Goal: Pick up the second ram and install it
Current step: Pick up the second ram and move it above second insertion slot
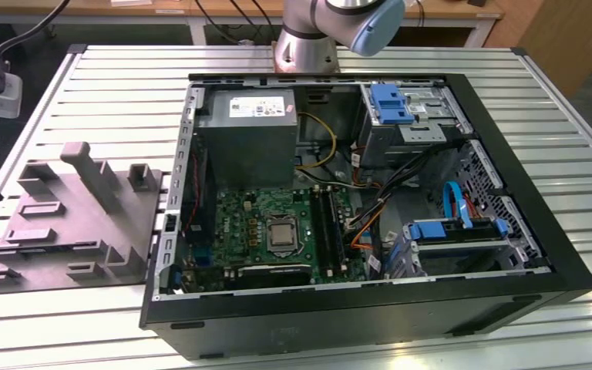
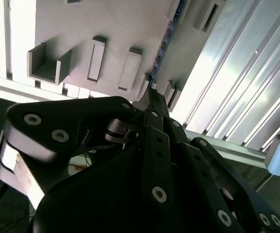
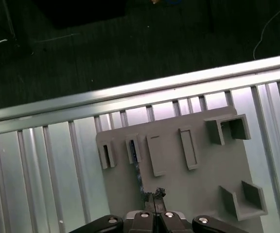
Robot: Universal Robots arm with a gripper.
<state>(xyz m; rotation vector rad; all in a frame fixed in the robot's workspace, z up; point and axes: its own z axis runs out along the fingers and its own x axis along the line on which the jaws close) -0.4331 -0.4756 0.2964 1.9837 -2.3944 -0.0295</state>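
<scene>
One slatted aluminium table (image 1: 543,92) carries an open computer case (image 1: 378,308) with its green motherboard (image 1: 250,223) exposed. At the exterior view's left of the case lies a grey slotted fixture plate (image 1: 59,247). In both wrist views the black gripper (image 3: 155,194) hangs above that plate, fingertips pressed together with no gap showing. The second ram (image 3: 134,154) is a thin bluish strip seen edge-on over the plate, one end at a slot holder. Whether the fingertips touch it I cannot tell.
</scene>
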